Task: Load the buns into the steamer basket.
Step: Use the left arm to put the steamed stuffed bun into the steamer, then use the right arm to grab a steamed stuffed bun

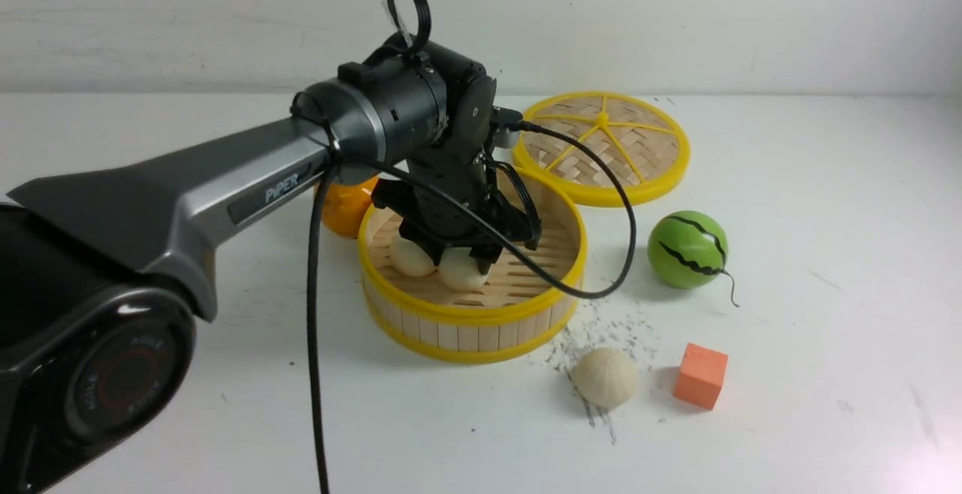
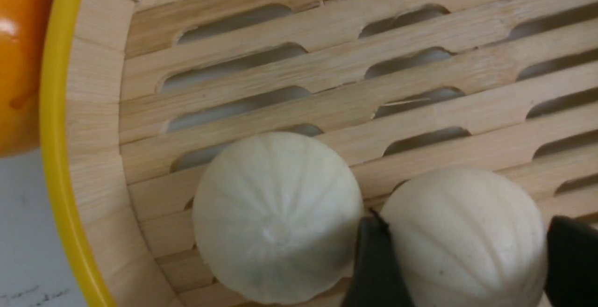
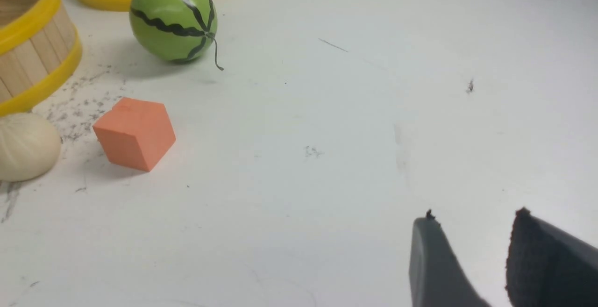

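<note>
The steamer basket (image 1: 466, 317) stands mid-table, and my left gripper (image 1: 458, 257) reaches down into it. In the left wrist view the gripper (image 2: 465, 218) has a black finger pressed against each side of one cream bun (image 2: 462, 237), which rests low on the slatted floor (image 2: 327, 106). A second bun (image 2: 278, 218) lies right beside it, touching one finger. Both buns (image 1: 412, 257) show in the basket in the front view. A third bun (image 1: 605, 377) lies on the table in front of the basket, also visible from the right wrist (image 3: 25, 146). My right gripper (image 3: 474, 213) hovers open over bare table.
An orange (image 1: 346, 212) sits against the basket's far left side. The woven lid (image 1: 601, 144) lies flat behind the basket. A green striped melon ball (image 1: 688, 250) and an orange-pink cube (image 1: 700, 375) stand to the right. A black cable loops over the basket rim.
</note>
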Tool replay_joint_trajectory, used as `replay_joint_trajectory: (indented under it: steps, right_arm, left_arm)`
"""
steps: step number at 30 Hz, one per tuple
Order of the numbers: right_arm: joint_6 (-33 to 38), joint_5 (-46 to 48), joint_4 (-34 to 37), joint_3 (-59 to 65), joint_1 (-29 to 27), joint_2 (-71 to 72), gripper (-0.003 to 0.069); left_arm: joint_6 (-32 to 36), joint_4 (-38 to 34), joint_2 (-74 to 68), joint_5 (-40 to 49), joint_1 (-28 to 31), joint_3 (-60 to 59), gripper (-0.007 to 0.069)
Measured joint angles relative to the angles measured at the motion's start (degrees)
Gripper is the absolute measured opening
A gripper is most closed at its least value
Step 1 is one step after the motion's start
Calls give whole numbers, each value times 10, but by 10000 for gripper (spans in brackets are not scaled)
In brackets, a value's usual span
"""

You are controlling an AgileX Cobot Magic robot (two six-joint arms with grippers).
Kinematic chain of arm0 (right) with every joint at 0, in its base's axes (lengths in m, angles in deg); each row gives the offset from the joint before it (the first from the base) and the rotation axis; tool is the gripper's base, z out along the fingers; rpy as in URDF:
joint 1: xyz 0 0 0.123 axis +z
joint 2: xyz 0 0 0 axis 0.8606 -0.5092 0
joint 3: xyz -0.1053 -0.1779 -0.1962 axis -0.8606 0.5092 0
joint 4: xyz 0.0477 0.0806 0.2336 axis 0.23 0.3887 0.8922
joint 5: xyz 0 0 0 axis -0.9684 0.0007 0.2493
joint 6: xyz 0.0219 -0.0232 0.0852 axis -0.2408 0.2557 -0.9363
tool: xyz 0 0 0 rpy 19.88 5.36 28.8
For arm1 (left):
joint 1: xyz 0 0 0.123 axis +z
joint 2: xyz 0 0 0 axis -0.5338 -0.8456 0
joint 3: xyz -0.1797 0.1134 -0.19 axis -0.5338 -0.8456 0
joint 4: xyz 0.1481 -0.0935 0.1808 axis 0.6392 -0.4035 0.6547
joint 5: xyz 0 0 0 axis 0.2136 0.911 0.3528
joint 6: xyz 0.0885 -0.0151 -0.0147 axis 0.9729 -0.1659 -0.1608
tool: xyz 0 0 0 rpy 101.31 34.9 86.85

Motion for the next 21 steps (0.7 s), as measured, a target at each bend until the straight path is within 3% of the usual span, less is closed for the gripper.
replay_joint_trajectory:
  steps: [3, 8, 15, 21]
  right_arm:
    - [0, 0, 0, 0, 0, 0, 240]
    - [0, 0, 0, 0, 0, 0, 240]
    - [0, 0, 0, 0, 0, 0, 240]
    - [0, 0, 0, 0, 0, 0, 240]
  left_arm:
    - [0, 0, 0, 4, 1, 8, 542]
    - [5, -2, 17, 54, 1, 47, 582]
    - [16, -2, 117, 137, 1, 100, 582]
    - [13, -2, 280, 148, 1, 68, 479]
